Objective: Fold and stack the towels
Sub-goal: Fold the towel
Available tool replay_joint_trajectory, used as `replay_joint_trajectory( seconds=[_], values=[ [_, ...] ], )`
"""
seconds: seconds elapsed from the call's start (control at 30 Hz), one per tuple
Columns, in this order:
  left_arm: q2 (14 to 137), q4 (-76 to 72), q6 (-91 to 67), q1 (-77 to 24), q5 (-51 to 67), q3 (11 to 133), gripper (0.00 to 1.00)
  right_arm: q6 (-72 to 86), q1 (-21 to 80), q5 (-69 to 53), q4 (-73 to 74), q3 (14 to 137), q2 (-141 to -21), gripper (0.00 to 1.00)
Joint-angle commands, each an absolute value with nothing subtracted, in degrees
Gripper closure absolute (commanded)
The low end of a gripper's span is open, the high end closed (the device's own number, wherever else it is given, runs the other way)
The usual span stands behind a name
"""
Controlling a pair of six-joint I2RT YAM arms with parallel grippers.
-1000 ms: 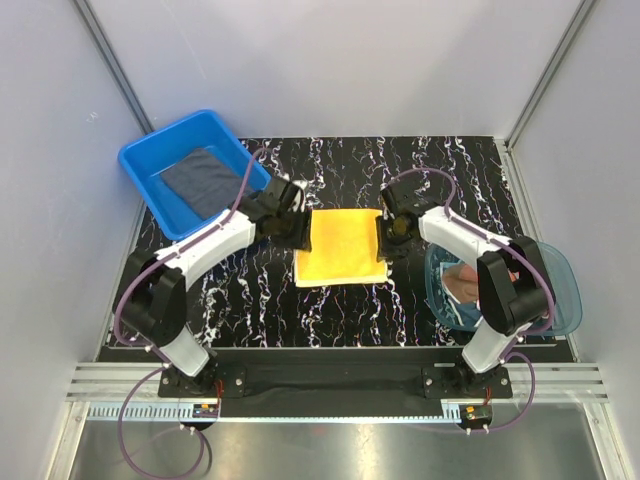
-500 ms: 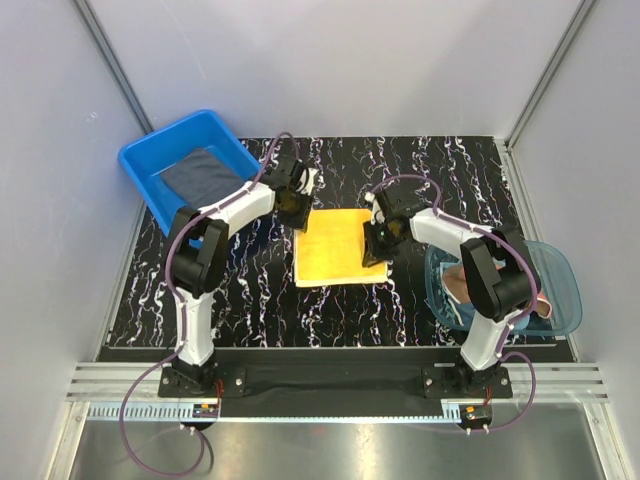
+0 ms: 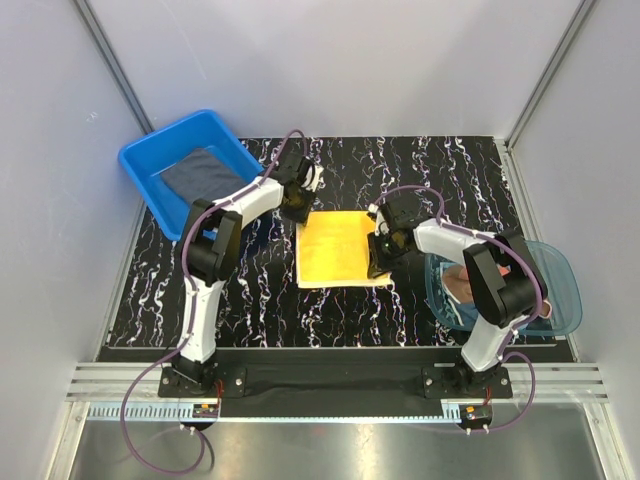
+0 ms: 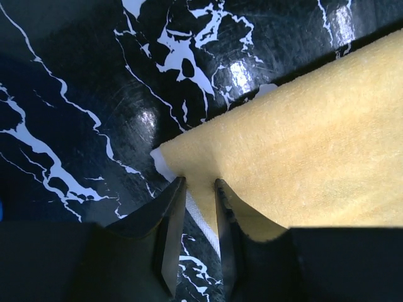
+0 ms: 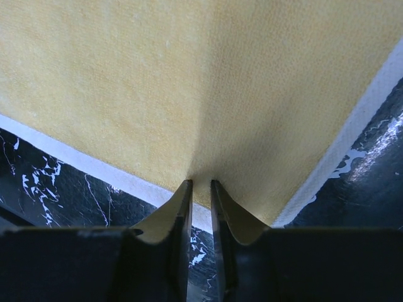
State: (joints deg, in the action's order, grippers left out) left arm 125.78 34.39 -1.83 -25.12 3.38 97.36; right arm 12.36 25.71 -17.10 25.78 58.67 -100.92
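The left gripper (image 3: 296,206) has its jaws drawn nearly together on the far-left corner of the yellow towel (image 3: 340,246), its fingertips resting on the flat cloth by the white-edged corner in the left wrist view. From that corner the cloth spreads flat on the black marbled table (image 3: 450,180) toward the right gripper (image 3: 382,255). That gripper likewise rests its fingertips on the towel by the opposite edge near the near-right corner, and a crease fans out from its narrow jaws in the right wrist view. Behind the left gripper, away from the towel, the blue tub (image 3: 140,170) holds a dark grey towel (image 3: 200,172). Behind the right gripper sits the teal bowl (image 3: 566,270) with a brownish towel (image 3: 462,281) inside.
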Motion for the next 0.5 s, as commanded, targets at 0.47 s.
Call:
replay_joint_trajectory(
  seconds=[0.47],
  values=[
    [122.60,39.10,7.03,-25.31,11.25,103.18,0.61,10.38,20.93,-23.81,29.61,63.09,-94.31,0.55]
  ],
)
